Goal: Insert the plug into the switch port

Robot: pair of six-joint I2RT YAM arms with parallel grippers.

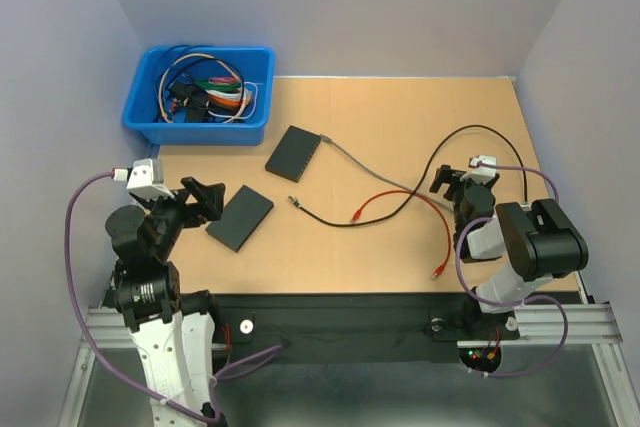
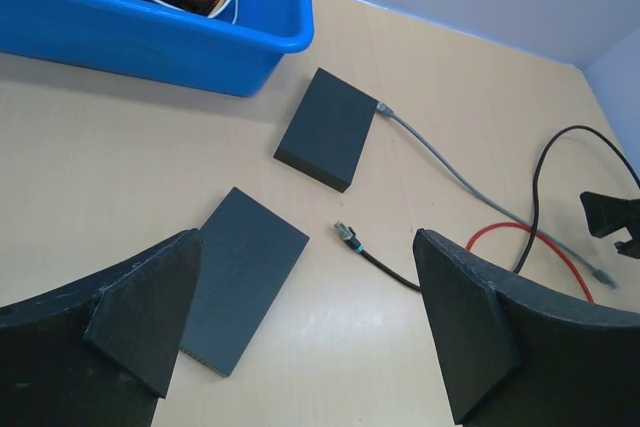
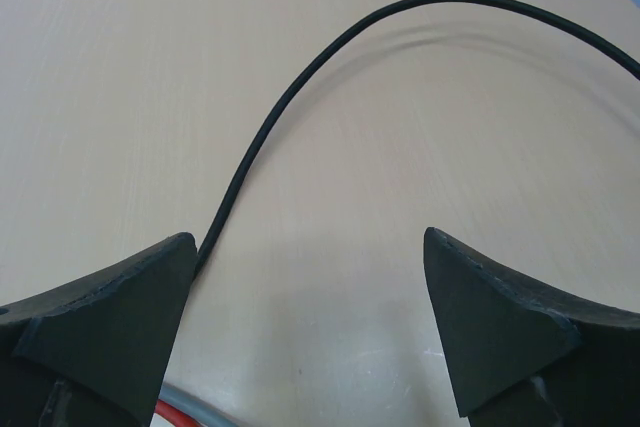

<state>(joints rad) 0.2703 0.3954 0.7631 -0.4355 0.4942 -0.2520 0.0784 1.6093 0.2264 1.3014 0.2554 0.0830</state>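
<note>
Table (image 1: pixel 400 117) with a bin (image 1: pixel 145 119) at upper left. The left gripper (image 1: pixel 207 197) and right gripper (image 1: pixel 450 183) hang with fingers wide apart, holding nothing. An upper switch (image 1: pixel 294 153) and a lower switch (image 1: pixel 240 217) lie left of centre. The black cable's (image 1: pixel 330 219) plug (image 1: pixel 292 199) lies loose, just right of the lower switch.

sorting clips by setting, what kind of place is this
Likely a robot lab test cell: a wooden tabletop boxed in by plain walls, a blue bin of spare cables, and a red patch cable.
</note>
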